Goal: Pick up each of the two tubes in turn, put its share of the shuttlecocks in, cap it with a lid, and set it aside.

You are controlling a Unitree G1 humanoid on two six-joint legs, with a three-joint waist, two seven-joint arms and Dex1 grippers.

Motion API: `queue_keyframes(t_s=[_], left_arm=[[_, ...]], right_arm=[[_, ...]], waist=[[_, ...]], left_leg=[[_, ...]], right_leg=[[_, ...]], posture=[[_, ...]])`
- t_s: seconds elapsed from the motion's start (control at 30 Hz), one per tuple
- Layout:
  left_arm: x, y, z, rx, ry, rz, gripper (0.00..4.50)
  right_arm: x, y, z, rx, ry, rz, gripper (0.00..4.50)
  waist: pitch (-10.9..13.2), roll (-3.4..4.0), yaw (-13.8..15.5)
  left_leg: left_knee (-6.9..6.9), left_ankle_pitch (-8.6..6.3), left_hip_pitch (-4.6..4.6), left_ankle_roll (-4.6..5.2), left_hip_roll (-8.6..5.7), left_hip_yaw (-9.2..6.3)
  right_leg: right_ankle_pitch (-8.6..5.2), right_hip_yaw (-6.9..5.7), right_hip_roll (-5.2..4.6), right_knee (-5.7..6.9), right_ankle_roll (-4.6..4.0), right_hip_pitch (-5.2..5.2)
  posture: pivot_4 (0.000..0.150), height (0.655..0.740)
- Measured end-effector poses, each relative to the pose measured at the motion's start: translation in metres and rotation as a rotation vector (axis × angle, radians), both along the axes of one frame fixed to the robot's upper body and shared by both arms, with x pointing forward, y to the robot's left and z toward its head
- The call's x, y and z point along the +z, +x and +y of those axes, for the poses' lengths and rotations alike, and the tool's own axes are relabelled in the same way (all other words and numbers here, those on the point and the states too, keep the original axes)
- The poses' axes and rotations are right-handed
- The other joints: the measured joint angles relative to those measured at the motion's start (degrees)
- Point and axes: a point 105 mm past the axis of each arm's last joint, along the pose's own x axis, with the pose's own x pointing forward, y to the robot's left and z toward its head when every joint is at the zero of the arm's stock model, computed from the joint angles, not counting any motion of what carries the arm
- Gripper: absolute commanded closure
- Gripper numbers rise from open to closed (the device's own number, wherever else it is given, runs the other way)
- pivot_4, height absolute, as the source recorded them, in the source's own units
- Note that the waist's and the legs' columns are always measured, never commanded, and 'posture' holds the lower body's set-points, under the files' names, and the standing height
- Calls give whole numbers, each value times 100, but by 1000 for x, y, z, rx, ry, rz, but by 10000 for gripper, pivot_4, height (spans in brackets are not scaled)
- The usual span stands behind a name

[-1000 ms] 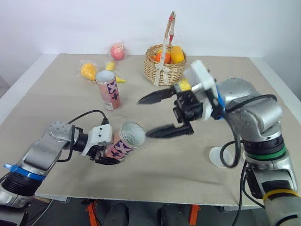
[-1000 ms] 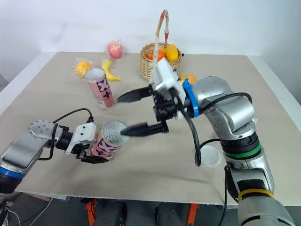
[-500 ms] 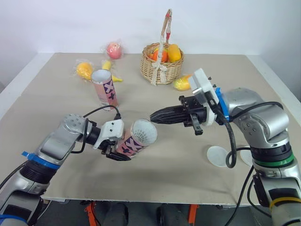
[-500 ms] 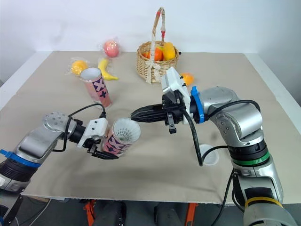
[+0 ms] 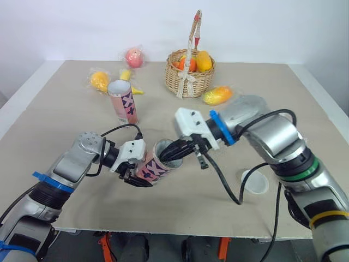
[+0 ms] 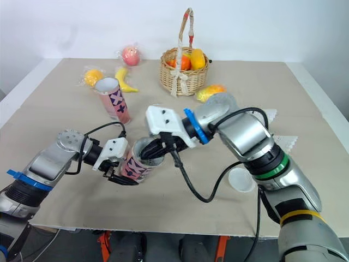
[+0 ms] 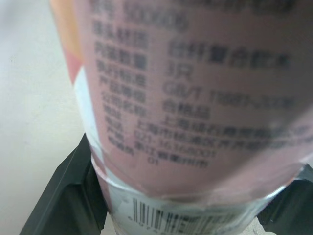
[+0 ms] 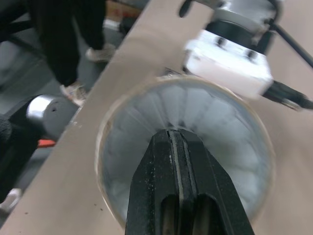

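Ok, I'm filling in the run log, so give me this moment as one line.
phase: loading shuttlecock | left tool: shut on tube, tilted | right tool: shut, tips inside tube mouth | second tube: upright, uncapped

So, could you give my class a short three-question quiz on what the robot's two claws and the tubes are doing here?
1. True or false: the right claw is shut, its tips inside the held tube's mouth.
2. What grips the held tube? A) left claw B) right claw C) a person's hand
3. Fill in: the second tube stands ____ on the table.
Key: 1 true; 2 A; 3 upright.
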Motion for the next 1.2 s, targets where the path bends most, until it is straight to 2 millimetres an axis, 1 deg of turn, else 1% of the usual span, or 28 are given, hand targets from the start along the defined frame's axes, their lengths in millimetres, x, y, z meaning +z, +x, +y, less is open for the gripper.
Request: queue_keyframes(t_s=[0.03, 0.07, 0.1, 0.13, 0.2, 0.27, 0.37, 0.43, 0.6, 0.73, 0.8, 0.83, 0.9, 1.0, 1.03, 1.07, 1.13, 1.2], left_arm=[[0, 0, 0, 2, 0, 0, 14249], [0, 0, 0, 2, 0, 0, 14249], [0, 0, 1, 5, -1, 1, 14249], [0, 0, 1, 7, 0, 2, 14249], [-1, 1, 2, 13, -2, 4, 14249], [-2, 3, 7, 40, -8, 18, 14249], [-2, 4, 12, 66, -10, 27, 14249], [-3, 4, 17, 87, -7, 32, 14249], [-4, 4, 19, 108, 4, 15, 14249], [-4, 4, 19, 106, 14, 4, 14249], [-3, 4, 19, 109, 9, 8, 14249], [-3, 5, 18, 112, 1, 13, 14249], [-2, 6, 16, 121, -14, 11, 14249], [0, 6, 14, 122, -34, 7, 14249], [0, 5, 12, 113, -34, 4, 14249], [0, 4, 11, 106, -33, 2, 14249], [1, 2, 8, 92, -34, -2, 14249], [0, 2, 7, 90, -36, -1, 14249]], right_arm=[[-1, -2, 6, 31, -36, -10, 44529], [0, -2, 8, 35, -39, -13, 44529], [-1, -1, 14, 40, -45, -12, 44529], [-2, 4, 20, 26, -58, -10, 44529], [-5, 7, 30, 23, -72, 0, 44529], [-4, 16, 38, -12, -93, 21, 44529], [-5, 22, 44, -51, -117, 55, 44529], [-7, 25, 49, -92, -136, 107, 44529], [-15, 25, 50, -145, -186, 154, 44529], [-16, 25, 44, -157, -208, 163, 44529], [-13, 29, 42, -172, -196, 203, 44529], [-9, 32, 41, -180, -183, 233, 44529], [3, 36, 37, -191, -151, 263, 44529], [33, 40, 16, -205, -66, 300, 44529], [47, 41, 5, -218, -25, 297, 44529], [54, 41, -2, -224, -2, 292, 44529], [60, 35, -19, -216, 18, 273, 44529], [58, 33, -35, -235, 30, 270, 44529]], waist=[[0, 0, 0], [0, 0, -1], [0, 0, -1], [0, 0, -4], [0, 0, -5], [0, 0, -13], [-1, 0, -52], [-1, 0, -114], [-2, 1, -130], [-2, 2, -131], [-1, 2, -130], [0, 2, -130], [5, 1, -114], [7, -2, -83], [7, -2, -79], [7, -2, -80], [7, -2, -73], [7, -3, -71]], left_leg=[[0, 0, 0, 0, 1, -2], [0, 0, 0, 0, 1, -3], [0, 1, 0, -2, 1, -6], [0, 4, 0, -6, 1, -7], [0, 8, 0, -13, 1, -12], [0, 15, 2, -23, 3, -17], [-1, 24, 8, -32, 12, -20], [-11, 38, 25, -34, 15, -23], [-21, 51, 68, -26, 28, -24], [-21, 54, 70, -27, 47, -23], [-21, 54, 66, -28, 49, -23], [-20, 55, 59, -29, 49, -23], [-18, 56, 42, -31, 49, -28], [-8, 59, -15, -36, 41, -38], [-8, 59, -21, -37, 35, -36], [-10, 58, -21, -36, 27, -33], [-16, 57, -26, -34, 14, -34], [-16, 55, -28, -32, 5, -33]], right_leg=[[0, -1, 1, 1, -1, 0], [1, -2, 1, 2, -1, 0], [1, -5, 2, 3, -2, -1], [3, -6, 3, 6, -5, -2], [3, -10, 4, 11, -6, -4], [7, -15, 9, 16, -12, -4], [14, -19, 23, 25, -25, -4], [23, -23, 38, 37, -41, 0], [18, -22, 59, 77, -65, 13], [13, -22, 84, 77, -57, 11], [15, -22, 85, 78, -61, 7], [28, -21, 85, 78, -83, 1], [27, -24, 80, 78, -81, -7], [23, -35, 60, 79, -72, -50], [19, -35, 49, 78, -65, -55], [14, -33, 40, 78, -59, -55], [4, -33, 25, 76, -50, -56], [-2, -29, 16, 76, -42, -57]], posture=[[1500, 7400], [1500, 7400], [1500, 7400], [1500, 7400], [1500, 7400], [1500, 7400], [1500, 7400], [1500, 7400], [1500, 7400], [1500, 7400], [1500, 7400], [1500, 7400], [1500, 7400], [1500, 7400], [1500, 7400], [1500, 7400], [1500, 7400], [1500, 7400]])
